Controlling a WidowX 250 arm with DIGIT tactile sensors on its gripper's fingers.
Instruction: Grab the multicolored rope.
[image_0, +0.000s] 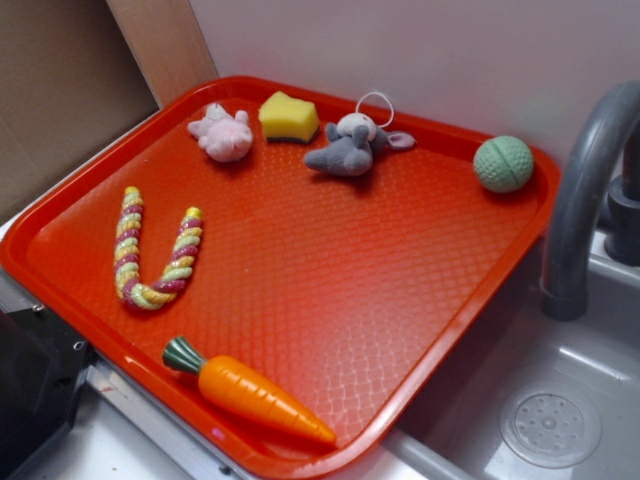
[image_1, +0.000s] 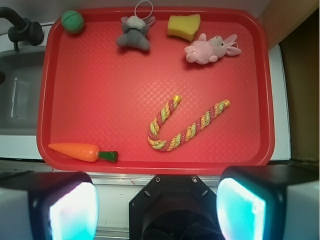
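Note:
The multicolored rope (image_0: 150, 255) lies bent in a U on the red tray (image_0: 330, 290), at its left side in the exterior view. It has yellow, pink and pale green strands. In the wrist view the rope (image_1: 182, 127) lies in the tray's lower middle, ahead of my gripper (image_1: 157, 207). My gripper is high above the near edge of the tray, open wide and empty, its two fingers (image_1: 75, 212) at the bottom corners. The gripper does not show in the exterior view.
On the tray: an orange carrot (image_0: 255, 390) at the front edge, a pink plush rabbit (image_0: 225, 135), a yellow sponge (image_0: 288, 117), a grey plush mouse (image_0: 350, 148) and a green ball (image_0: 503, 164) along the back. A grey tap (image_0: 585, 190) and sink (image_0: 540, 420) stand right.

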